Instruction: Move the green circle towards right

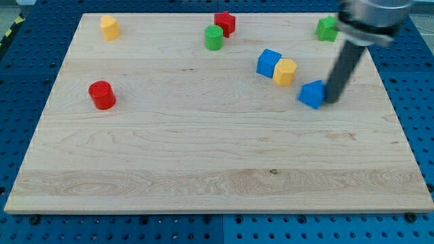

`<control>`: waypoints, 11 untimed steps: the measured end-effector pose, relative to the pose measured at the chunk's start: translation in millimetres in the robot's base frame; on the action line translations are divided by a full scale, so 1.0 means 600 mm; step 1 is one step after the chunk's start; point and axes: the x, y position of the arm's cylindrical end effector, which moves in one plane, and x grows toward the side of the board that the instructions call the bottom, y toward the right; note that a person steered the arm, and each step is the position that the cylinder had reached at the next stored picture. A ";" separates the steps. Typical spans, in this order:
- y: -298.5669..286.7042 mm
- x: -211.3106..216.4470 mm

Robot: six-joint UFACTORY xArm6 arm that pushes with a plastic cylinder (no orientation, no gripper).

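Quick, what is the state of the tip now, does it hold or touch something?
My tip: no gripper, holds nothing; it sits at the right side of the blue block, far from the green circle.

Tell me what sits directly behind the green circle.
A red star-shaped block sits just behind the green circle, toward the view's top-right, apparently touching. The circle covers its lower-left edge. My tip is far right, beside a blue block.

no readable text, no labels, brands, numbers or signs on anything in view
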 end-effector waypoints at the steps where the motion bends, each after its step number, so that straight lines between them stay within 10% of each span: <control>1: -0.052 0.000; 5: -0.331 -0.120; 11: -0.208 -0.265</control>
